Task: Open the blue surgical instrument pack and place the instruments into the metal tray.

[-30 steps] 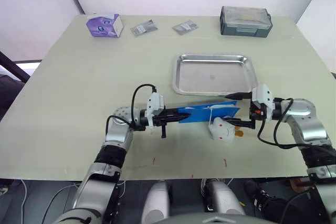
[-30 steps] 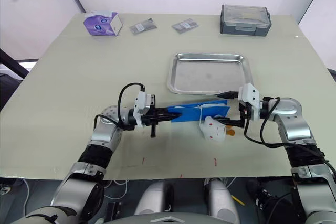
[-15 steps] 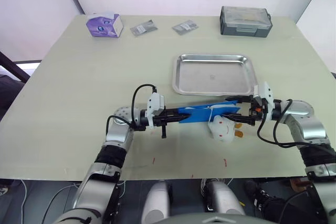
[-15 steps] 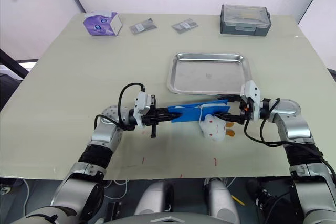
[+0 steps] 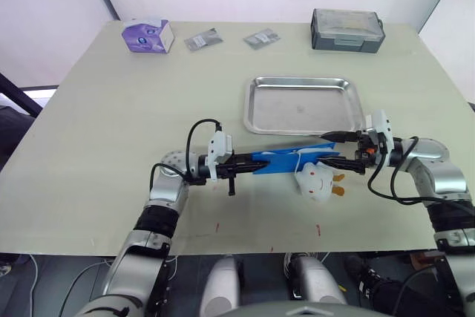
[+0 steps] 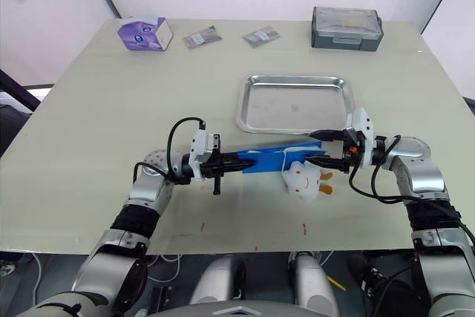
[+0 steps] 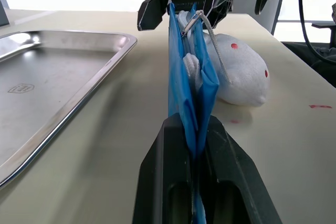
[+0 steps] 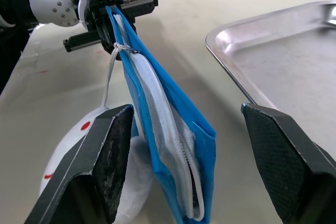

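Right gripper (image 5: 335,148) drawn back toward 3 o'clock since a second ago, wrist now farther out to the right; then wide open at the right end of the pack, now closing. Blue pack (image 5: 292,159), left arm, plush toy and everything else on the table unchanged in place.

Right jaws spread wide, one finger (image 8: 102,166) on either side of the pack's right end, neither seen touching it in the right wrist view. Left gripper (image 5: 251,159) pressed together on the pack's left end, pinching the blue edge between both fingers (image 7: 167,177). Pack held on edge, just off the near rim of the metal tray (image 5: 303,103) at its 6 o'clock, white lining (image 8: 168,145) showing inside the open top. White cord (image 8: 108,80) hanging from a small ring on the pack down to a white plush toy (image 5: 315,182) with red dots, lying on the table at 6 o'clock from the pack's right end.

Left gripper laid level, pointing to 3 o'clock; right gripper level, pointing to 9 o'clock, both grippers facing each other along the pack.

Tray bare. Far edge of the table: purple tissue box (image 5: 148,36), two grey sachets (image 5: 202,40), grey lidded box (image 5: 347,30).
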Robot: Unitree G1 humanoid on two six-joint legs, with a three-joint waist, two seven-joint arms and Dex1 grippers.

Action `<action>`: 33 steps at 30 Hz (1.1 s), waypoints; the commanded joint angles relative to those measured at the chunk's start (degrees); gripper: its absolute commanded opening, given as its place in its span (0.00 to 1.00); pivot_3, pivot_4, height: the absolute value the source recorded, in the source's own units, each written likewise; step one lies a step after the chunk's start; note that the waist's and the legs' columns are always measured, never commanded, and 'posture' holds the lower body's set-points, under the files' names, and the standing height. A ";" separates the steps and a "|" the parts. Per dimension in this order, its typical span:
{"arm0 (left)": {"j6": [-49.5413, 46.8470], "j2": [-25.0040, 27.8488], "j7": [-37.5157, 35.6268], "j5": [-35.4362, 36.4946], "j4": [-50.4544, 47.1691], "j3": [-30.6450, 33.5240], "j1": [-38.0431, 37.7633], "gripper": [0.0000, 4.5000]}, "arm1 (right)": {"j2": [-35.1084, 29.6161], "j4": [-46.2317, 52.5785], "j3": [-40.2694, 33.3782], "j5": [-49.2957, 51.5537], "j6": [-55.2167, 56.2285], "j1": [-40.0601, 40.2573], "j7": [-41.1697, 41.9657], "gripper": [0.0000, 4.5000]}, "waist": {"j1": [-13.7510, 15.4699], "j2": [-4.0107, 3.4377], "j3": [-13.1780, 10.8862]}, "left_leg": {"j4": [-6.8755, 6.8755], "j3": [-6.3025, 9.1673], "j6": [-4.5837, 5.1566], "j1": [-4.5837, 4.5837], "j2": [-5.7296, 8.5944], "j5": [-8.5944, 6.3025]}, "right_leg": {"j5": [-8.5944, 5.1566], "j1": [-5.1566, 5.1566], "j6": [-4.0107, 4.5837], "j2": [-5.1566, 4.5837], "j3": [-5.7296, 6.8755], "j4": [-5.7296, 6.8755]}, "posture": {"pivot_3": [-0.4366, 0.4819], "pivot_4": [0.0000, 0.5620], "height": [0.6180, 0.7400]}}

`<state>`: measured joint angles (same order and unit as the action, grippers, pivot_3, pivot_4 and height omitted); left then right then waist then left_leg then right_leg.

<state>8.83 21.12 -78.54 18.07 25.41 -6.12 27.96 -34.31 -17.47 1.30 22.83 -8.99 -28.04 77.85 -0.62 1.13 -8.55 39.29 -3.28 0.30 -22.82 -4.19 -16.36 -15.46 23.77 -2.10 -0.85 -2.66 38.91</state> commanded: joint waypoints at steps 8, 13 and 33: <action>-0.14 0.17 0.21 0.53 -2.18 0.05 0.43 0.00 | -0.57 0.37 -1.51 1.42 -0.17 -1.37 2.37 0.01 | 0.00 0.00 0.00 | 0.00 0.00 0.00 0.00 0.00 0.00 | 0.00 0.00 0.00 0.00 0.00 0.01 | 0.48 0.27 0.93; -0.10 0.02 0.46 0.50 -2.13 0.05 0.55 0.00 | -0.66 1.83 -1.99 2.95 -2.64 -1.21 3.14 0.01 | 0.00 0.00 0.00 | 0.00 0.00 0.00 0.00 0.00 0.00 | 0.00 0.00 0.00 0.00 0.00 0.01 | 0.48 0.27 0.93; -12.10 8.20 -2.00 6.93 -10.78 4.77 -3.01 0.98 | -2.22 9.20 -4.11 4.47 -3.37 2.24 1.90 0.00 | -0.30 -0.03 -0.02 | -0.01 0.02 0.00 0.00 -0.01 0.00 | 0.00 0.01 0.00 0.02 0.00 0.01 | 0.48 0.27 0.93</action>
<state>-0.98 28.04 -79.30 21.96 19.14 -2.77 26.14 -35.72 -11.52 -0.54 25.49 -13.41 -25.40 79.99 -0.91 1.10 -8.57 39.27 -3.26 0.30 -22.82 -4.21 -16.36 -15.46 23.78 -2.10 -0.84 -2.67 38.93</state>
